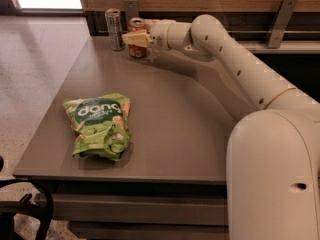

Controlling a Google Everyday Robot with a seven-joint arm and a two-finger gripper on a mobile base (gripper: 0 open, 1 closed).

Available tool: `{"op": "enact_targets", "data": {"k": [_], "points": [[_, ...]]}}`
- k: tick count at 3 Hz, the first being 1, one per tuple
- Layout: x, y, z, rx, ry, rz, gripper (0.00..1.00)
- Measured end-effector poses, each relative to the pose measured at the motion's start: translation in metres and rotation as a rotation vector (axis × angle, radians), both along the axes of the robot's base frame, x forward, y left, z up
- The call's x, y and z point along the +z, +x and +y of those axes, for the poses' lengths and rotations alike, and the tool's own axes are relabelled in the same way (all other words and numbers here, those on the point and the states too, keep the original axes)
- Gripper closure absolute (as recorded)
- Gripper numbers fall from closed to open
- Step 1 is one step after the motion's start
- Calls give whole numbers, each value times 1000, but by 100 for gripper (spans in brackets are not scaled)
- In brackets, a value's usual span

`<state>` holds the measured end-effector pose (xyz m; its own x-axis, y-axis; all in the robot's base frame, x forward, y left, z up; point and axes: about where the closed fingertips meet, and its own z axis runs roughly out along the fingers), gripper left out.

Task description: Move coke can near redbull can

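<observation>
The coke can point(137, 51), orange-red with a silver top, stands upright at the far edge of the grey table point(190, 134). My gripper point(135, 33) reaches in from the right and is wide open at the coke can; one cream finger point(135, 38) crosses the can's front. The redbull can point(115, 29), slim and silver-grey, stands upright just left of the coke can, a narrow gap between them. I cannot tell whether the coke can's base touches the table.
A green chip bag point(100, 125) lies flat on the table's near left part. A wooden wall with metal brackets point(281, 14) runs behind the table. My arm point(235, 69) crosses the table's right side. A dark chair part point(25, 204) shows at lower left.
</observation>
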<state>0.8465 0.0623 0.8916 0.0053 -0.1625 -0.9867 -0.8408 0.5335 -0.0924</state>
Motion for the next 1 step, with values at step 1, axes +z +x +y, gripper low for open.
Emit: {"op": "enact_targets", "data": {"k": [1], "points": [[0,0,1,2,0,1,0]]}}
